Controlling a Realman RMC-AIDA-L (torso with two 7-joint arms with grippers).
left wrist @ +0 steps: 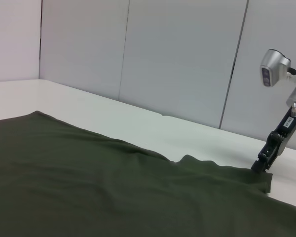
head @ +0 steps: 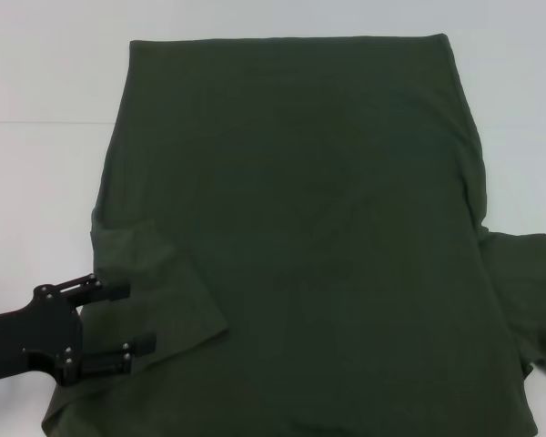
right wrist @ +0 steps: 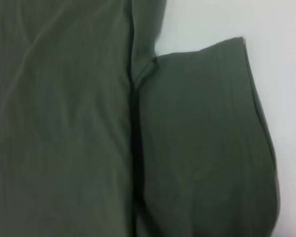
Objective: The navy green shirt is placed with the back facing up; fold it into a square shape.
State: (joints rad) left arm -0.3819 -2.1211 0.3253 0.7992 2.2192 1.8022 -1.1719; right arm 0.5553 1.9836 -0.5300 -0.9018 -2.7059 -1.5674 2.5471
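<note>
Shirt: navy green shirt [head: 318,246], back up, spread across the desk [head: 36,73].
Left gripper [head: 118,319]: jaws spread above the left sleeve [head: 159,291] at the desk's near-left edge.
Right gripper [left wrist: 262,163]: touching the right sleeve [head: 528,282]; jaw state cannot be told.

The large short-sleeved cotton T-shirt [head: 318,237] is a plain dark olive green all over, with no print or pattern on the side facing up; its folds and seams read as slightly darker lines. The flat table top [head: 45,82] under it is plain white. The left gripper [head: 118,323] is matte black with small silver screw heads. The right gripper [left wrist: 266,158] looks black too, on a silver-grey wrist, though it shows only far off. The wall panels [left wrist: 177,59] are pale grey.
</note>
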